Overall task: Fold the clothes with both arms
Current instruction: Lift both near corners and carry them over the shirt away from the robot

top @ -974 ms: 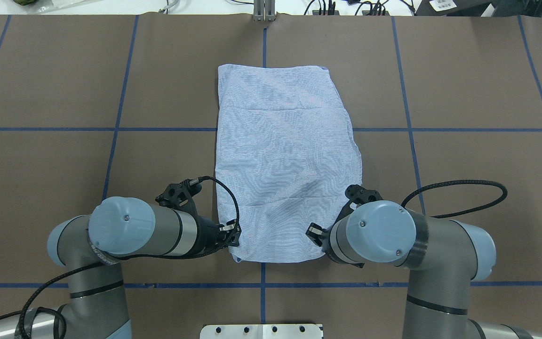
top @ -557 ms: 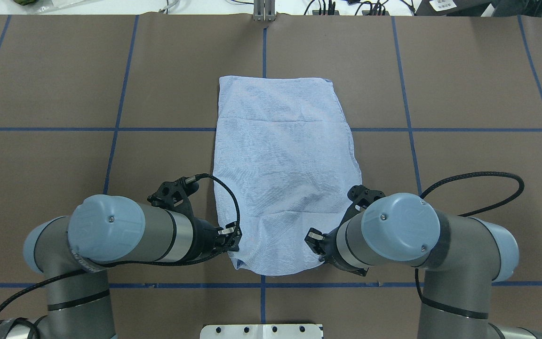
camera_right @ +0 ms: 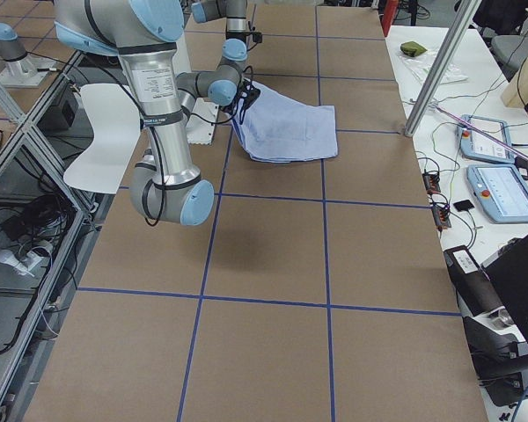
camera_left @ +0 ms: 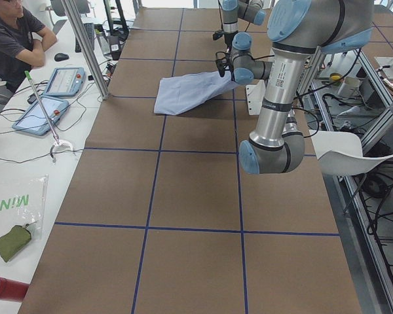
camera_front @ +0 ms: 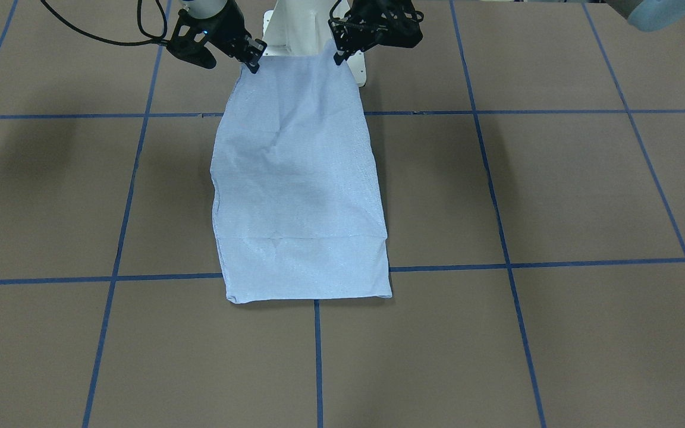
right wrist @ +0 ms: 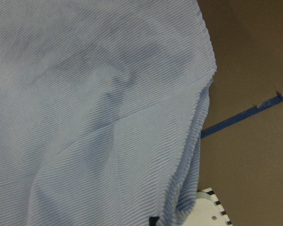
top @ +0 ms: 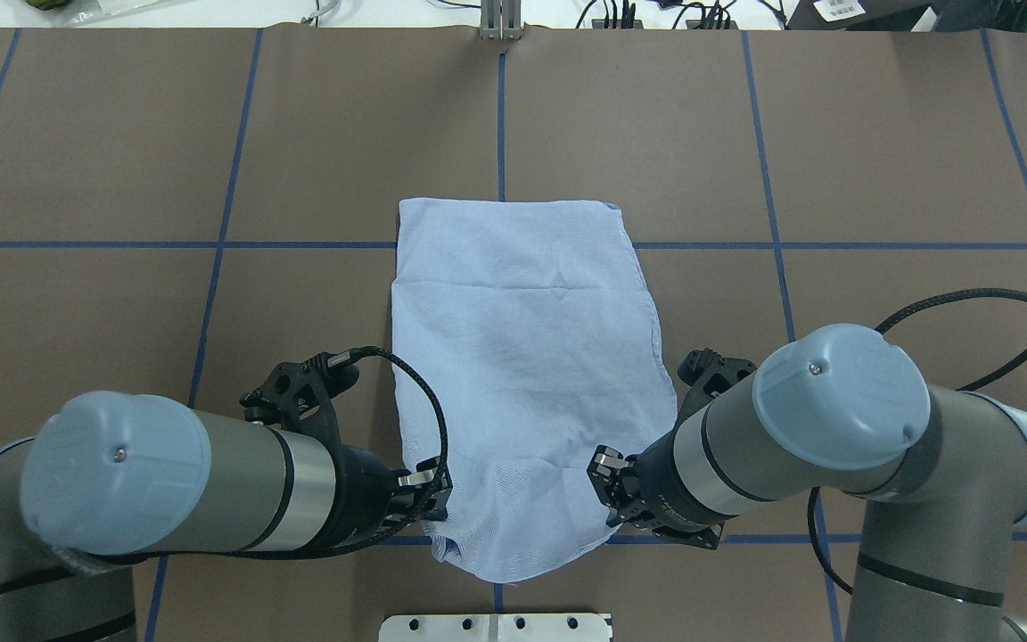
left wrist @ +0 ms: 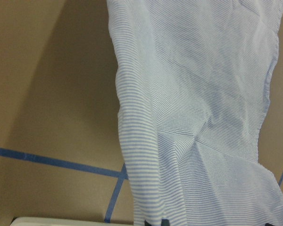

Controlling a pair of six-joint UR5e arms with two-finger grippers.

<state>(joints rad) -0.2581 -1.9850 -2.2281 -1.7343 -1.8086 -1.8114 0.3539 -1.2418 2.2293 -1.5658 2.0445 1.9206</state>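
Note:
The clothes [top: 522,357] are one light blue, finely striped shirt folded into a long panel, seen also from the front [camera_front: 301,190]. Its far end lies flat on the brown table. Its near end is lifted off the surface toward the robot's base. My left gripper [top: 435,502] is shut on the near left corner and shows at the front view's upper right [camera_front: 338,57]. My right gripper [top: 605,484] is shut on the near right corner [camera_front: 254,64]. Both wrist views are filled with hanging striped cloth [left wrist: 203,117] [right wrist: 94,117].
The white pedestal plate [top: 496,627] sits just beneath the lifted edge. Blue tape lines [top: 772,245] grid the brown table. The right arm's black cable [top: 968,299] loops over the table. A person [camera_left: 13,39] and tablets [camera_left: 65,82] are at a side table.
Both arms have drawn back toward the base, holding the near corners. The shirt has slid with them, and its far edge now lies closer to the robot.

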